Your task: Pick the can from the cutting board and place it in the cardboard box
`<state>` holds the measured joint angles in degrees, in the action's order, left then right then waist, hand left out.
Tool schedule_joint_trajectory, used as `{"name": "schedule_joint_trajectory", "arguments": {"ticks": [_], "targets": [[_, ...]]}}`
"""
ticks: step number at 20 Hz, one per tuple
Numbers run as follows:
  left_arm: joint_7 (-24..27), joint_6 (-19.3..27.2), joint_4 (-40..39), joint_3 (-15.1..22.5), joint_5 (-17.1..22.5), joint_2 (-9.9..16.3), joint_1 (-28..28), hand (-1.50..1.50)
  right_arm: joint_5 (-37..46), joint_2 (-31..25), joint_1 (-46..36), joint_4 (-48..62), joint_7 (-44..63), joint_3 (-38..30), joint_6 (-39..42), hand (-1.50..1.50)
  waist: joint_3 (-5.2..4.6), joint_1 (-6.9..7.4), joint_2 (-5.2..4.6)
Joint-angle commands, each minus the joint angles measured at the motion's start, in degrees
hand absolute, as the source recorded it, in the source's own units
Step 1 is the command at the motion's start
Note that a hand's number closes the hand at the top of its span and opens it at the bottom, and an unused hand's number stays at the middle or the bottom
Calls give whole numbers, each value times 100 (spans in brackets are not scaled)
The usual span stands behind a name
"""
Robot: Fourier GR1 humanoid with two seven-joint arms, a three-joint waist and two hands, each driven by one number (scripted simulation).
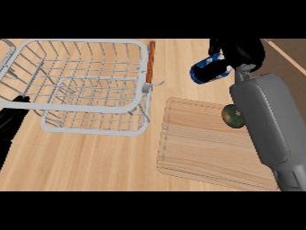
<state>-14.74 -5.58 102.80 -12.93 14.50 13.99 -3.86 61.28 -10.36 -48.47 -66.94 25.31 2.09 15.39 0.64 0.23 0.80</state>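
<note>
Right hand [240,50] was curled round the can [211,69] — a blue can with white markings, held tilted above the wooden counter [82,157], off the cutting board [205,143] and just beyond its far edge. Its grey forearm [277,126] crossed the board's right side, partly hiding a dark green round object [233,116] lying on the board. To the left stood a wire basket [69,76] with brown handles, well apart from the can. Left hand [3,130] showed at the lower left — fingers straight, their tips at the basket's near corner, holding nothing.
</note>
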Motion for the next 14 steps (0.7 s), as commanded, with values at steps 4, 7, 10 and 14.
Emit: {"name": "schedule_joint_trajectory", "arguments": {"ticks": [4, 7, 10, 14], "targets": [[-152, 57, -440, 209, -108, -169, 244, 0, 346, -179, -637, -630, 896, -336, -257, 150, -68, -79, -75], [-57, -6, -456, 142, -166, -129, 118, 0, 360, -512, -397, -878, 950, -583, -280, 150, -65, -94, -75], [-354, 119, -359, 231, -172, -133, 424, 0, 482, -807, -673, -671, 1013, -767, -298, 150, -63, -70, -93], [-151, -19, -482, 214, -206, -178, 289, 0, 398, -1056, -811, -319, 899, -1034, -354, 150, -65, -24, -97]]}}
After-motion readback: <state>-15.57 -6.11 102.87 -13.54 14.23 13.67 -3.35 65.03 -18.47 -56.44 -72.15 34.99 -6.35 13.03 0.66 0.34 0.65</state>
